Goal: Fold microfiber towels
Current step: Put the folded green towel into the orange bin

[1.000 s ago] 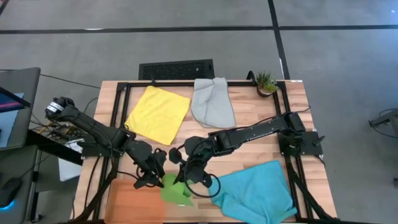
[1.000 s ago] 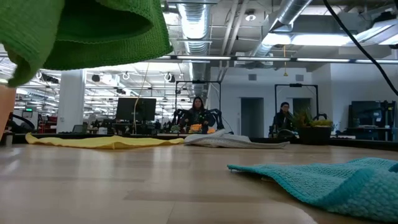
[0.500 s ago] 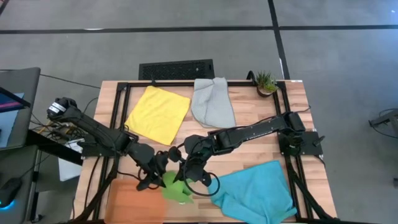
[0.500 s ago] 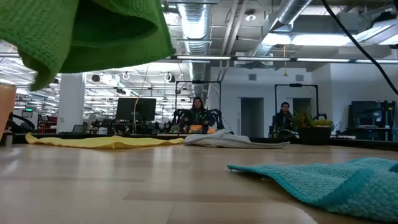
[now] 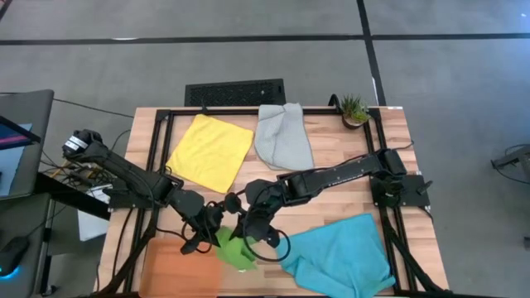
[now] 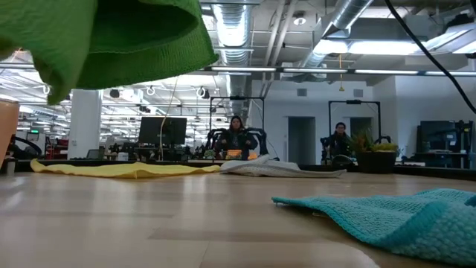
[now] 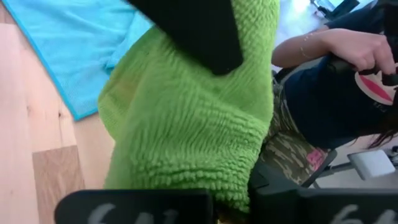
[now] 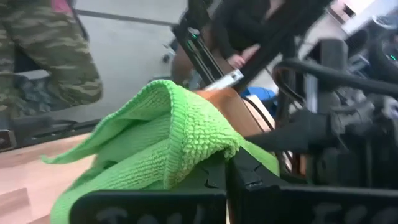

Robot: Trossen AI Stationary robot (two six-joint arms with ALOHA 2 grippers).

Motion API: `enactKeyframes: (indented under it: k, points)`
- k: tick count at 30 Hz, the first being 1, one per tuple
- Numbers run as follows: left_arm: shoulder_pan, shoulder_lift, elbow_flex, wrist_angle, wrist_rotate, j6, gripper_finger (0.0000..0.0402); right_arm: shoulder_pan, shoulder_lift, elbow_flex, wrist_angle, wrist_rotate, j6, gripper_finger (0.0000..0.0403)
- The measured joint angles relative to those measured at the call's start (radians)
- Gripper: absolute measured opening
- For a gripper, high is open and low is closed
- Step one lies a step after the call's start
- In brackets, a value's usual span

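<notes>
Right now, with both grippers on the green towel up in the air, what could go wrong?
1. The left gripper and right gripper pinch the green towel close together; pulling apart could tug it from one grip.
2. The towel is bunched, so the fold may come out crooked.
3. It hangs between the orange tray and turquoise towel; lowering could snag that towel.

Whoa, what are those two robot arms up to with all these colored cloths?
They are folding towels. Both arms meet at the near edge of the table: the left pincer and the right pincer are both shut on the green towel, holding it up off the wood beside the orange tray. The turquoise towel lies rumpled nearby, while the yellow towel and the grey towel lie at the far side.
</notes>
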Motion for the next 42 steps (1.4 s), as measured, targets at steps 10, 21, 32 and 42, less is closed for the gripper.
enactKeyframes:
  k: [10, 21, 32, 42]
  points:
    - [0.0, -0.052, 0.0, -0.067, -0.049, -0.015, 0.0001, 0.001, 0.0, 0.0, 0.003, 0.096, 0.075, 0.0068]
    - [-0.042, -0.189, 0.0, -0.202, -0.1, -0.13, 0.0, 0.008, 0.0, 0.0, 0.04, 0.096, 0.098, 0.0127]
    - [-0.157, -0.268, 0.0, -0.227, -0.233, -0.185, 0.0, 0.008, 0.0, 0.0, 0.043, 0.229, 0.091, 0.0203]
    - [-0.243, -0.283, 0.0, -0.242, -0.32, -0.247, 0.0, 0.008, 0.0, 0.0, 0.034, 0.253, 0.092, 0.0206]
